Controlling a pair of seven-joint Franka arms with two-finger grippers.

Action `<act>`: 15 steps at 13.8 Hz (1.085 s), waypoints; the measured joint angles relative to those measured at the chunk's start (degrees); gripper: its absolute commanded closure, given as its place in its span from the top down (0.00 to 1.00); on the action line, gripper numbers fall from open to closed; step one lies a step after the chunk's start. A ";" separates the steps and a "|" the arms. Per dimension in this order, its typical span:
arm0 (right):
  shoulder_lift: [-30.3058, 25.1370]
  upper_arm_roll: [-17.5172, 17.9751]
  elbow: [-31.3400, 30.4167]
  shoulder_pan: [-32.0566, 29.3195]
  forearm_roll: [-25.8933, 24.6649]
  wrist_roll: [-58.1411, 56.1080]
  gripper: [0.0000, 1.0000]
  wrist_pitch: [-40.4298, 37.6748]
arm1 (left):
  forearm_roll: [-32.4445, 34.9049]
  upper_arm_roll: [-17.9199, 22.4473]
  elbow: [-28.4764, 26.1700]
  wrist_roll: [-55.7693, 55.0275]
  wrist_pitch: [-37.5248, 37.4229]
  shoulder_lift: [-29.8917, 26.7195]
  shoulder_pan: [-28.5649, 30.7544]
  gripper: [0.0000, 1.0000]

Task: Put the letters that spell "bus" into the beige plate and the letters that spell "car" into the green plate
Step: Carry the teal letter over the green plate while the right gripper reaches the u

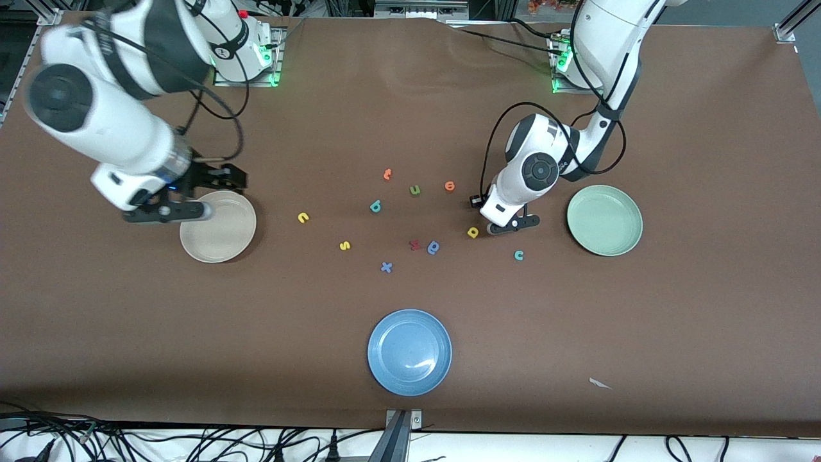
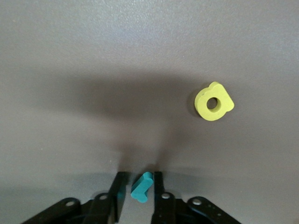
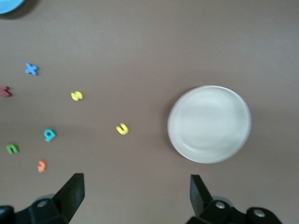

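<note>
While the left gripper (image 2: 139, 190) sits low on the table just beside the yellow a (image 2: 214, 101), its fingers pinch the teal r (image 2: 141, 187), near the green plate (image 1: 605, 219). Spread wide and holding nothing, the right gripper (image 3: 135, 193) hangs over the beige plate (image 1: 221, 234).

Teal r (image 2: 142, 187) between left jaws

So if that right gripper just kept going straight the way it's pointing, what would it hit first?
The right gripper, jaws wide open, points down at the bare brown table beside the beige plate. It would probably meet the tabletop first, though depth is hard to judge.
</note>
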 measured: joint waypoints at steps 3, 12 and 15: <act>0.64 2.24 -6.65 -0.05 -0.01 1.72 1.00 9.38 | 0.00 -0.05 0.15 0.00 0.01 0.02 -0.06 0.00; 3.04 3.64 -23.77 -0.07 -1.72 2.21 1.00 32.74 | 0.00 0.90 4.62 5.98 -11.18 -6.93 7.67 0.00; 6.22 3.71 -27.96 -0.07 -2.14 2.21 1.00 41.45 | 3.10 1.23 7.33 12.50 -22.04 -8.82 14.11 0.00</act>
